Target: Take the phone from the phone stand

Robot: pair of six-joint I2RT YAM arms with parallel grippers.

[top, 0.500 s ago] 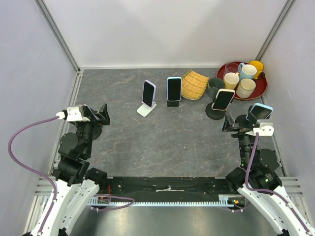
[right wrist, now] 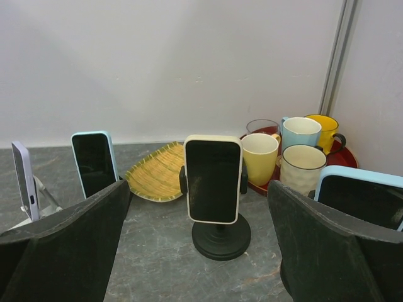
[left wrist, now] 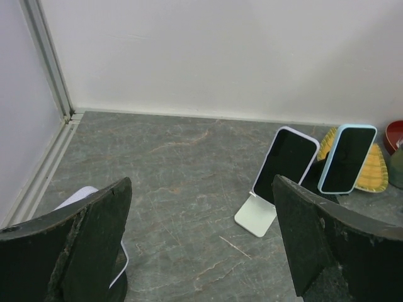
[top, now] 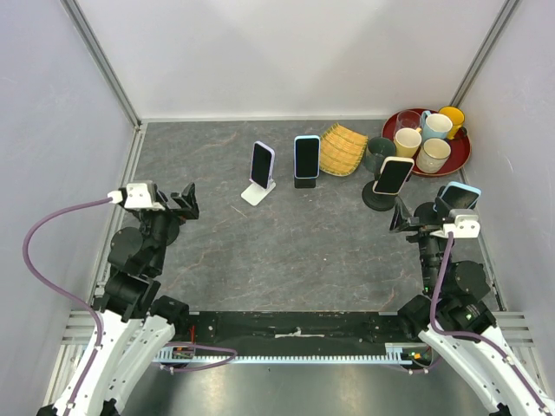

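Far left, the left gripper (top: 186, 202) hangs over the grey tabletop (top: 295, 251) with its fingers spread wide and nothing between them. In its wrist view a pale rounded thing peeks out beside the left finger, can't tell what it is. Toward the back middle there's a lilac-cased phone (top: 262, 164) leaning back on a white stand (top: 255, 194), screen facing the arms. Just right of it a blue-cased phone (top: 306, 156) sits nearly upright on a black stand (top: 304, 182). Next comes a yellow woven dish (top: 342, 149), close behind and to the right of that blue one. A dark green cup (top: 379, 153) stands between the dish and a red tray (top: 460, 158) in the back right corner. The tray holds a bunch of mugs: two cream, one light blue, one yellow, plus a clear glass. In front of the green cup, a cream-cased phone (top: 393, 175) is clamped in a round black stand (top: 378, 202), tilted a bit. The right gripper (top: 398, 217) is just beside that stand's base, also wide open and holding nothing. From its wrist camera the cream phone shows between the two fingers, further back and untouched. A second blue-cased phone (top: 457, 197) sits right by the right wrist, its support hidden.
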